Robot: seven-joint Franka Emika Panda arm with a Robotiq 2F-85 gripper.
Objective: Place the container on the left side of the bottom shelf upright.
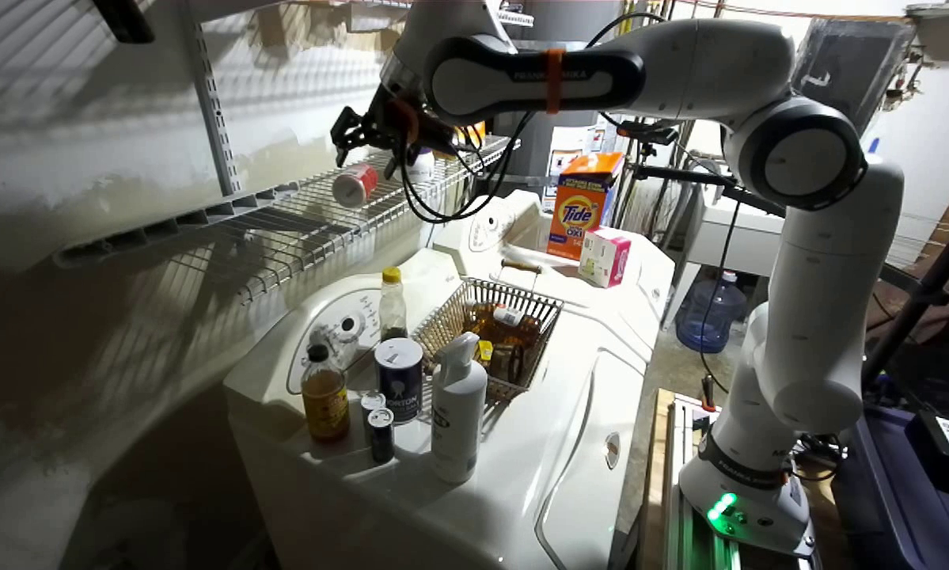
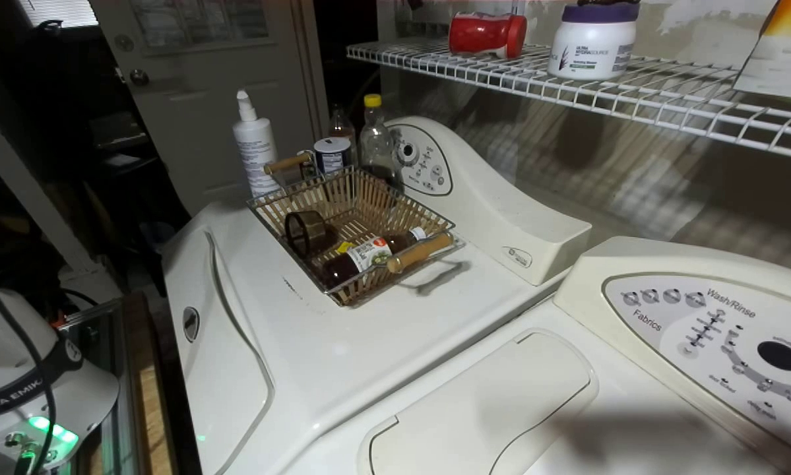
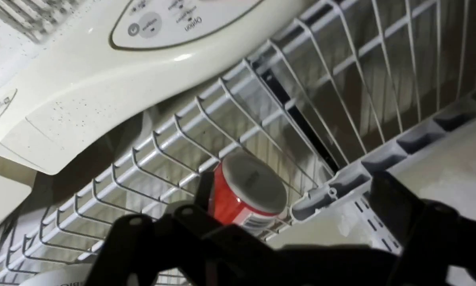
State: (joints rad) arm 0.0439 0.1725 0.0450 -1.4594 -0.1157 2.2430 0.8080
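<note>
STATUS: JAWS SPREAD, NOTHING GRIPPED

From where I stand, two white laundry machines (image 2: 283, 343) sit side by side, the largest items here; the robot arm (image 1: 810, 301) is mounted beside them and extends across, green lamps (image 1: 723, 507) lit at its base; the bottom shelf (image 2: 632, 109), a white wire grid, runs along the wall (image 1: 110, 150) above the machines.

A slatted basket (image 2: 375, 191) with wooden handles (image 2: 421, 253) sits on one machine, a brown bottle (image 2: 370, 254) lying in it; beyond the basket, in an exterior view, a Tide box (image 1: 578, 210) stands upright, with a pink-and-white carton (image 1: 605, 257) just beside it.

The gripper (image 1: 366, 162) hangs above the shelf; its fingers (image 3: 396, 202) are spread far apart – plainly so in the wrist view – and have hold of nothing.

A white bottle (image 1: 458, 419) with a pointed spout stands near the basket; on the same machine stand a dark canister (image 1: 400, 386), a yellow-capped bottle (image 1: 392, 305) and a black-capped bottle (image 1: 326, 400), all upright; on the shelf, a white tub (image 2: 592, 47) with a purple lid also stands upright.

The red container (image 2: 481, 35) lies on its side on the shelf wires, below the gripper; in an exterior view it is to the left of the tub, toward the shelf's left end; its pale round end faces away from the tub; in the wrist view one finger overlaps its edge, and whether the two touch I cannot tell.

Smallest of all, two small cylinders (image 1: 381, 437) stand upright beside the canister.
</note>
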